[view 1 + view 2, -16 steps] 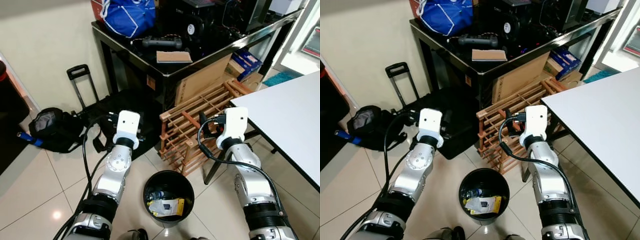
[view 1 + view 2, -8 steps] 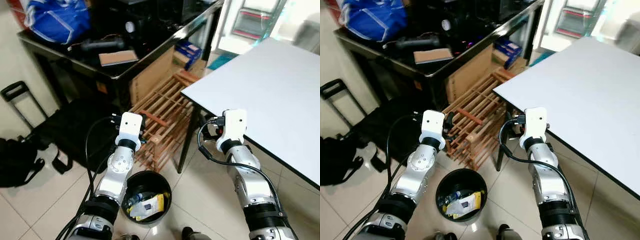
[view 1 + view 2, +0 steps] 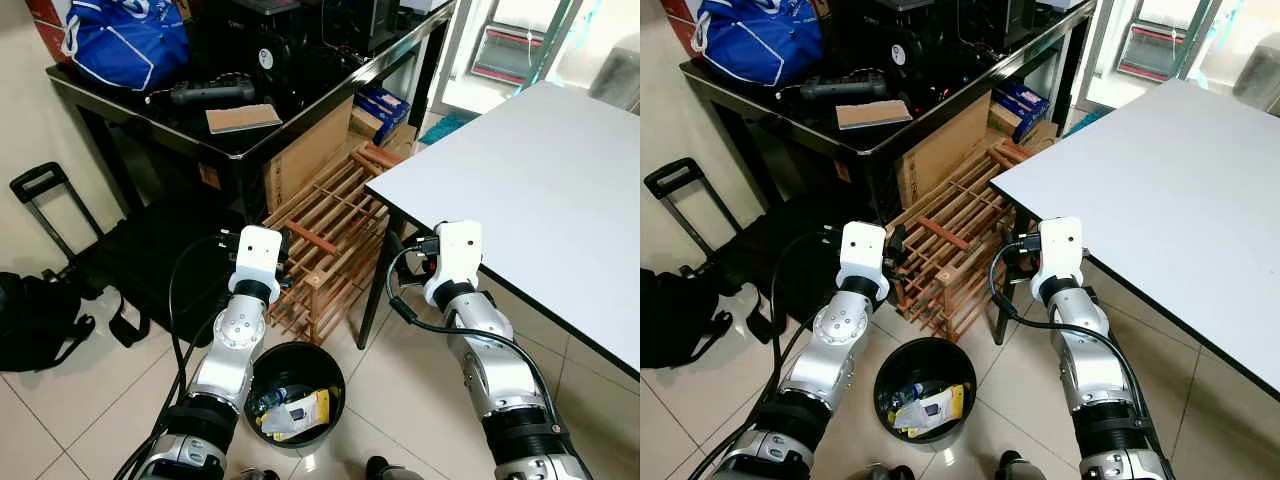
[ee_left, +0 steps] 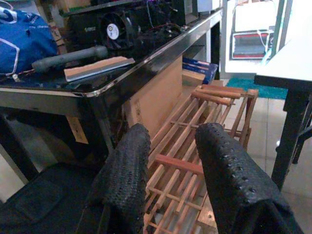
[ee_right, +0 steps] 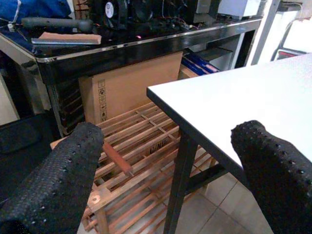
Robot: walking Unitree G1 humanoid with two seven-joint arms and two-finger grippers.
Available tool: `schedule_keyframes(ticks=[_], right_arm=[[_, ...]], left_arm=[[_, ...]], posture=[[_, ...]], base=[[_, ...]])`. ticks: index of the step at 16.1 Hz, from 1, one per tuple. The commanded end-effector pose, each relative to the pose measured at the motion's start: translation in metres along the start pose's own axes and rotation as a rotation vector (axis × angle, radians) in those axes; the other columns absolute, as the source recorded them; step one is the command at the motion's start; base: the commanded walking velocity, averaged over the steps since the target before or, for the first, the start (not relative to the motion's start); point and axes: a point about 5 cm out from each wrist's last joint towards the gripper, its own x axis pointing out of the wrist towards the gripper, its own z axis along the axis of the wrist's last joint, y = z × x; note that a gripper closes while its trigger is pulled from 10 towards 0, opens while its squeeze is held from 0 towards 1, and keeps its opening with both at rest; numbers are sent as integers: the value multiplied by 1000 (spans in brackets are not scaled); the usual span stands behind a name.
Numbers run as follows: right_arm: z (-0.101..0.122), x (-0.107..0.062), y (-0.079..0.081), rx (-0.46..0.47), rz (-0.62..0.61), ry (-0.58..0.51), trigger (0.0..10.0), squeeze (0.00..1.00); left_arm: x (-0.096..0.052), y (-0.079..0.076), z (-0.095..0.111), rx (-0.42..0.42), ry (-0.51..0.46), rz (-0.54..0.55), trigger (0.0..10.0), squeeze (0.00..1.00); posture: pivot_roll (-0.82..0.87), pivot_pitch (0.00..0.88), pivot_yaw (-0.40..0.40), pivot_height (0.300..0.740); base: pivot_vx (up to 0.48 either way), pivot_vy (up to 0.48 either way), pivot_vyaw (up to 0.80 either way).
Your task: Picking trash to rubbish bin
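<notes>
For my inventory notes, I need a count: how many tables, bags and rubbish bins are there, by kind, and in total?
Tables: 2, the black table and the white table.
Bags: 3, the blue bag, the black backpack and the black wheeled bag.
Rubbish bins: 1, the black bin, holding trash.
Total: 6.

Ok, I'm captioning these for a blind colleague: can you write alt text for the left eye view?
Two silver robot arms reach forward over a tiled floor, the left claw and right claw empty, above a round black rubbish bin already holding wrappers. Ahead, a wooden slatted rack leans against a cluttered black table; a white table stands at right.
</notes>
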Motion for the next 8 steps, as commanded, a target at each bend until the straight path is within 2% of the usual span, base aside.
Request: schedule_keyframes(ticks=[1,3,8], right_arm=[[-3,-1,0,0,1,16,10000,0],[-3,-1,-1,0,0,21,10000,0],[-5,-2,1,4,12,29,10000,0]], left_arm=[[-1,2,0,-6,3,17,10000,0],[-1,1,0,-12,4,19,10000,0],[-1,1,1,-15,2,20,10000,0]], posture=[[-69,96,28,740],[-70,97,25,740],[-70,97,25,740]], base=[[0,0,0],[0,0,0],[-266,0,0]])
